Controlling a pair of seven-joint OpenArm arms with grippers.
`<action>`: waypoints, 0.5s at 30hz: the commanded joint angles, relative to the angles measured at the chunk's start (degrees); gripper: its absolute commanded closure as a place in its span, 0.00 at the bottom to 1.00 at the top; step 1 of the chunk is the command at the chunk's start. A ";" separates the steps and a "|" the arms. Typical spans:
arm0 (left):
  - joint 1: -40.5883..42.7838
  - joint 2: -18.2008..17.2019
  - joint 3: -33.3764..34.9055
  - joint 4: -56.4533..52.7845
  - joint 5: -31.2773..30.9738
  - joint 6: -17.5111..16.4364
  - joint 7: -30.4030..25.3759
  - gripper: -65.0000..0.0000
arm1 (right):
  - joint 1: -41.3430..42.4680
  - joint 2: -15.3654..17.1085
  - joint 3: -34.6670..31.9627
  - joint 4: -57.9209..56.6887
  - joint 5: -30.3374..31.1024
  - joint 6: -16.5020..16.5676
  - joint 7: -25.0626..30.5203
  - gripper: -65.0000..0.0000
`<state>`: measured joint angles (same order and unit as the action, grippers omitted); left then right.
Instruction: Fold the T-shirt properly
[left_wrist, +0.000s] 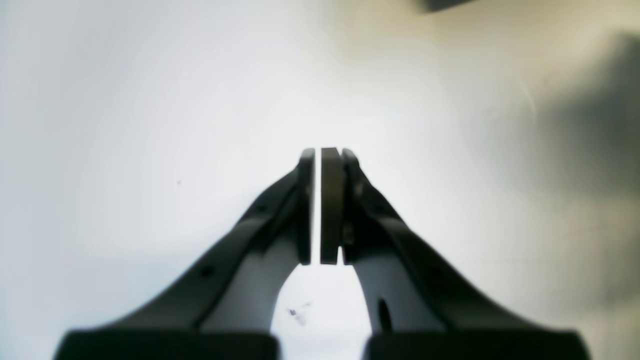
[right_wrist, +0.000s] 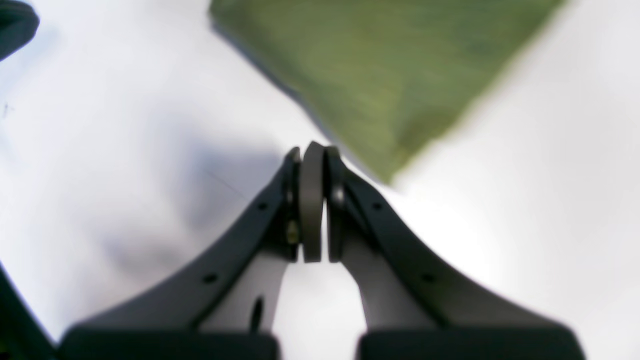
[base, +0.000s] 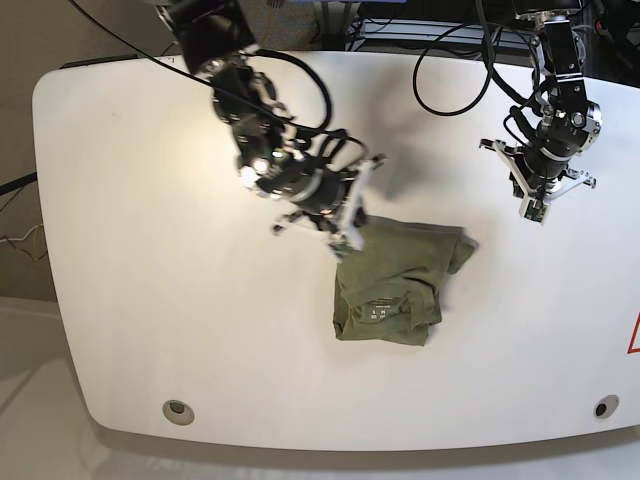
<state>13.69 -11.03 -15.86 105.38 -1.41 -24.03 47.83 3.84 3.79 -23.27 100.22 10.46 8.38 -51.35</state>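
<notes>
The olive-green T-shirt (base: 395, 285) lies in a folded bundle near the middle of the white table (base: 150, 250), its white neck label (base: 382, 310) facing up. In the right wrist view a corner of the T-shirt (right_wrist: 380, 70) sits just beyond and right of the fingertips. My right gripper (base: 347, 238) (right_wrist: 313, 147) hovers at the shirt's upper left corner, shut, with nothing between its pads. My left gripper (base: 537, 210) (left_wrist: 322, 150) is well off to the shirt's upper right over bare table, shut and holding nothing.
Black cables (base: 450, 95) loop across the back of the table between the two arms. Two round holes (base: 179, 408) (base: 600, 407) sit near the front edge. A red mark (base: 634, 335) shows at the right edge.
</notes>
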 joint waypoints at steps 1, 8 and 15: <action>-0.11 -2.12 -1.77 1.12 -0.30 0.08 1.09 1.00 | -1.51 2.49 2.48 3.64 -0.48 -0.34 0.50 1.00; 4.20 -2.12 -7.66 1.21 -0.39 -0.01 2.50 1.00 | -9.24 7.86 12.59 9.27 -0.48 -0.34 0.50 1.00; 8.59 -2.20 -13.37 2.18 -0.39 -0.10 2.50 1.00 | -16.63 11.81 23.31 11.20 -0.57 -0.34 0.50 1.00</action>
<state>21.17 -12.38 -27.46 105.60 -1.52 -24.45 51.64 -11.68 13.96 -2.28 110.21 10.15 7.94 -51.66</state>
